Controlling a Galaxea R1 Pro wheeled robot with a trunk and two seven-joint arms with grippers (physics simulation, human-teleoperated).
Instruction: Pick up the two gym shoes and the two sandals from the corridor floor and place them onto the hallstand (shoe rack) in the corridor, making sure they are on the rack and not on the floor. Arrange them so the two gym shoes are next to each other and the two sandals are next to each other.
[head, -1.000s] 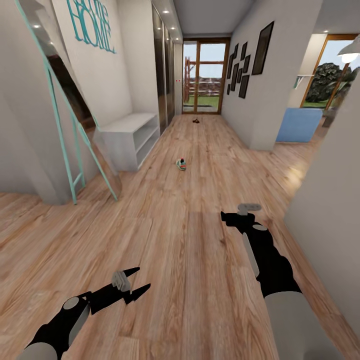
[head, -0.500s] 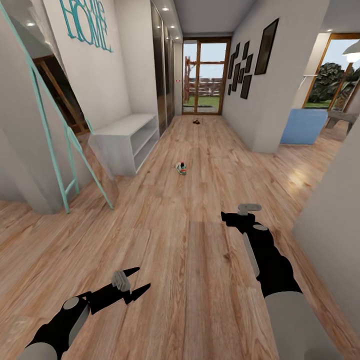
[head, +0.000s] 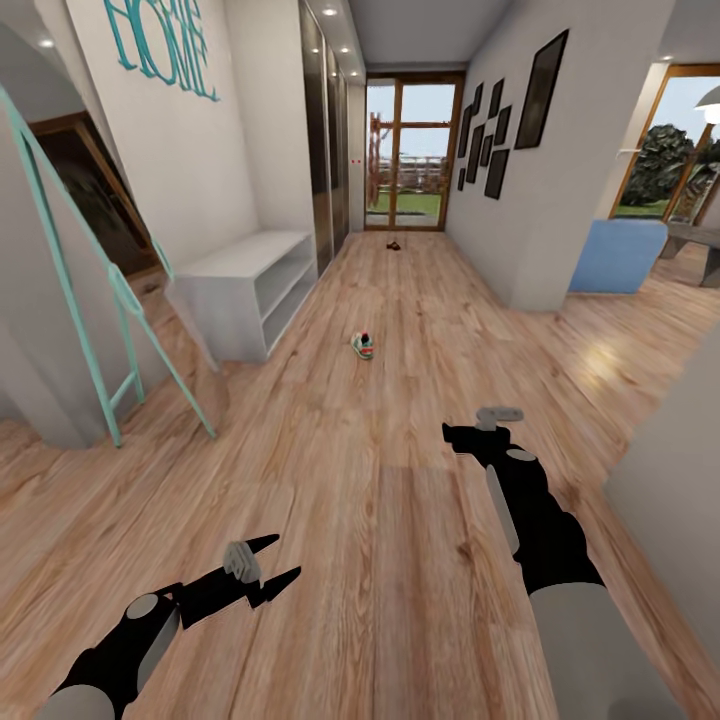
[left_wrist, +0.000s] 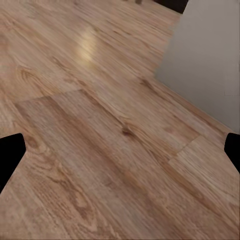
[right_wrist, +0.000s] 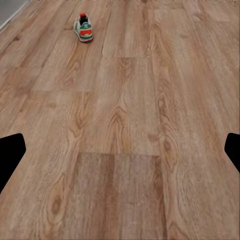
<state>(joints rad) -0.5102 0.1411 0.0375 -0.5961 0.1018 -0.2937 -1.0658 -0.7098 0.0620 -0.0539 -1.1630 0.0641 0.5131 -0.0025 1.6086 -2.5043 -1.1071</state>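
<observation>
One gym shoe (head: 363, 346), white with green and red-orange, lies alone on the corridor floor (head: 380, 560) well ahead of both arms; it is also in the right wrist view as the gym shoe (right_wrist: 84, 28). Far off by the glass door lies a small dark brown shape (head: 394, 243) that looks like a sandal, too small to be sure. My left gripper (head: 272, 563) hangs low over bare planks, open and empty. My right gripper (head: 462, 438) is held further forward, also open and empty. The hallstand is in view along the left wall.
A plain low white two-shelf hallstand (head: 245, 285) stands along the left wall. A turquoise-framed leaning mirror (head: 105, 300) is nearer on the left. A grey wall corner (head: 680, 480) is close on the right, and a blue armchair (head: 620, 255) sits beyond it.
The whole picture has shifted: the camera has moved forward and slightly right, so the mirror and hallstand slid left. Both arms hold the same pose. The shoe has not moved.
</observation>
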